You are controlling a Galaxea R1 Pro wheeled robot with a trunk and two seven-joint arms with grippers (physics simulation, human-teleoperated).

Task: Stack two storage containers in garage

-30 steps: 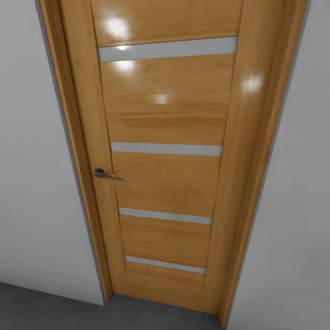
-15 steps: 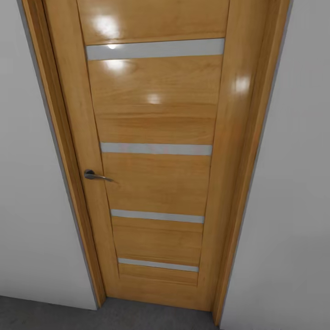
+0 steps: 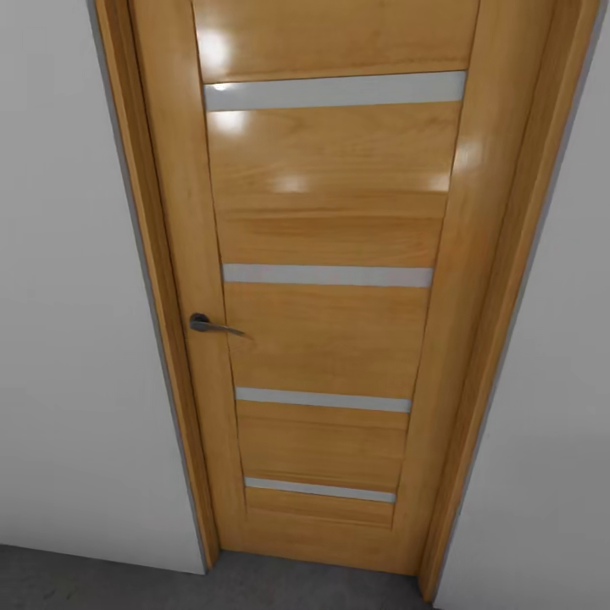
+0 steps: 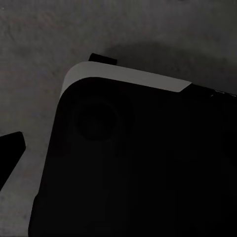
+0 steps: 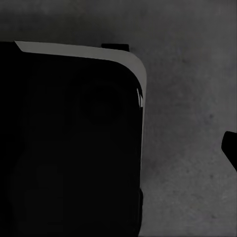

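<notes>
Head view: a closed wooden door (image 3: pixel 330 280) straight ahead, honey-coloured, w/ 4 pale horizontal strips across it. Dark metal lever handle (image 3: pixel 212 325) on its left side, about mid-height. Wood frame (image 3: pixel 157 280) round it, white wall (image 3: pixel 68 296) on both sides. Strip of dark grey floor (image 3: pixel 102 580) along the bottom, running up to the door's foot. Glossy light spots on the upper panels.

Left wrist view: a big black rounded body (image 4: pixel 133 163) w/ a pale grey edge band (image 4: pixel 123 76), part of the robot itself, sits over mottled dark grey concrete floor (image 4: pixel 39 44). A black tip (image 4: pixel 10 150) pokes in at the picture's edge, likely 1 finger of the left gripper; can't tell if that gripper is open or closed.

Right wrist view: same sort of black body (image 5: pixel 69 148) w/ pale edge (image 5: pixel 79 51), grey concrete (image 5: pixel 192 98) beside it. Small black tip (image 5: pixel 230 147) at the edge; right gripper's state can't be told either.

Bins: not near either gripper in these views.
</notes>
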